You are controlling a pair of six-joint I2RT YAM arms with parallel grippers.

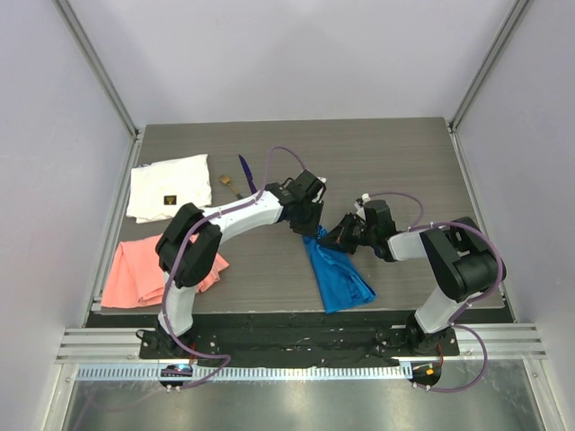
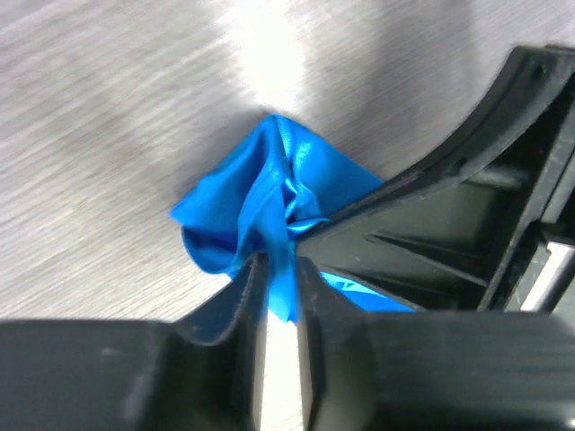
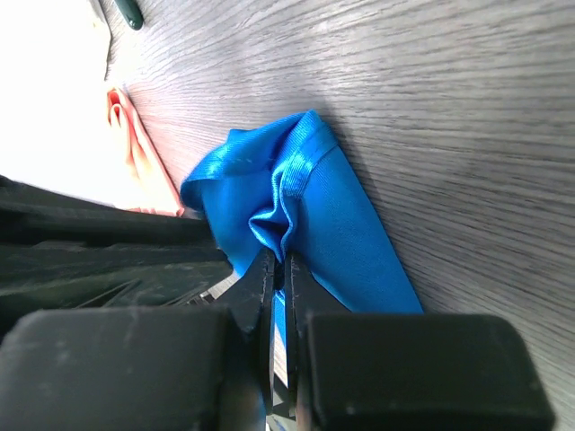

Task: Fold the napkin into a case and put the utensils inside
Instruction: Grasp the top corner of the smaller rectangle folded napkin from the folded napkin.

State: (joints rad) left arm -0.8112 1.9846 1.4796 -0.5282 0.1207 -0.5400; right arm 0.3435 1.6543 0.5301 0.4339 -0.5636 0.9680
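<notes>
Closest to us, by the front edge of the table (image 1: 404, 162), lies the near end of the blue napkin (image 1: 343, 278). It is gathered into a narrow, rumpled strip that runs away from the arms' bases and slightly leftward. Off to the left, at about the same depth, sits a salmon-pink cloth (image 1: 148, 269), well apart from it.

At the napkin's far end our two grippers meet. The right gripper (image 3: 278, 262) has its jaws pressed together on a pleat of the blue fabric, which bunches just beyond the fingertips. The left gripper (image 2: 277, 268) stands just beside it, its jaws drawn to a narrow slot with a fold of the same napkin loose between them.

Beyond the grippers, to the left, lies a white cloth (image 1: 169, 187) with a small dark label. Farthest back are the utensils, bare on the tabletop near that cloth — the green-handled utensil (image 1: 230, 186) with its tan end and, just beside it, the purple utensil (image 1: 244, 172).
</notes>
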